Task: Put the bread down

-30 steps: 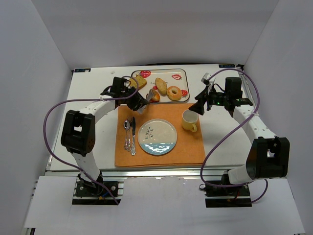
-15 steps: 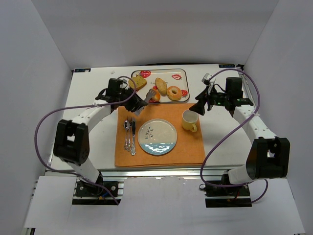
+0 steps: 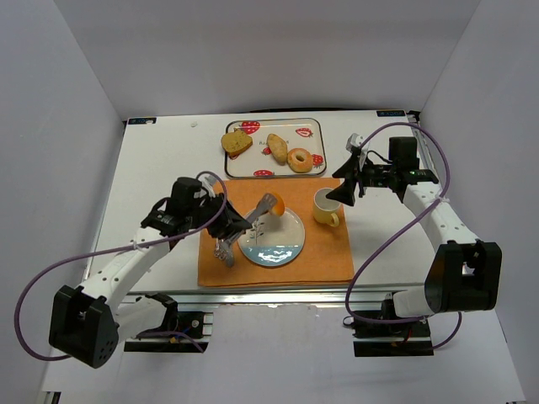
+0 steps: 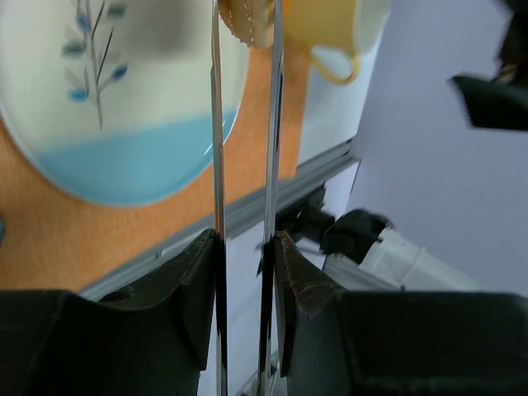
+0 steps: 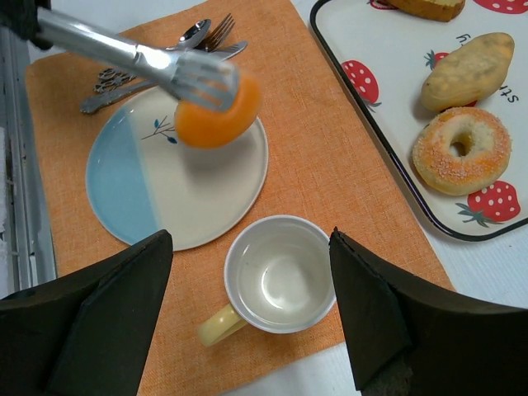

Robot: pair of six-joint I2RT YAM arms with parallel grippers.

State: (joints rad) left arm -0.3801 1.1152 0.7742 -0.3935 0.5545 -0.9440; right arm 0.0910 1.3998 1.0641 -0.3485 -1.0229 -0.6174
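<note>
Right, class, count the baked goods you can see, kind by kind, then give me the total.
Bread rolls: 2, a long roll on the tray and a round roll in the tongs
Toast slice: 1
Bagel: 1
Total: 4

round roll (image 3: 274, 204) | moved: tray (image 3: 257, 156) → above plate (image 3: 282, 249) | carried in tongs (image 3: 253, 216)

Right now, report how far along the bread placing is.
Done: the round roll is off the tray. In hand: the left hand grips tongs that clamp that roll just above the plate, not yet set down. Left: release it, then fetch the long roll, which lies on the tray beside the bagel.
</note>
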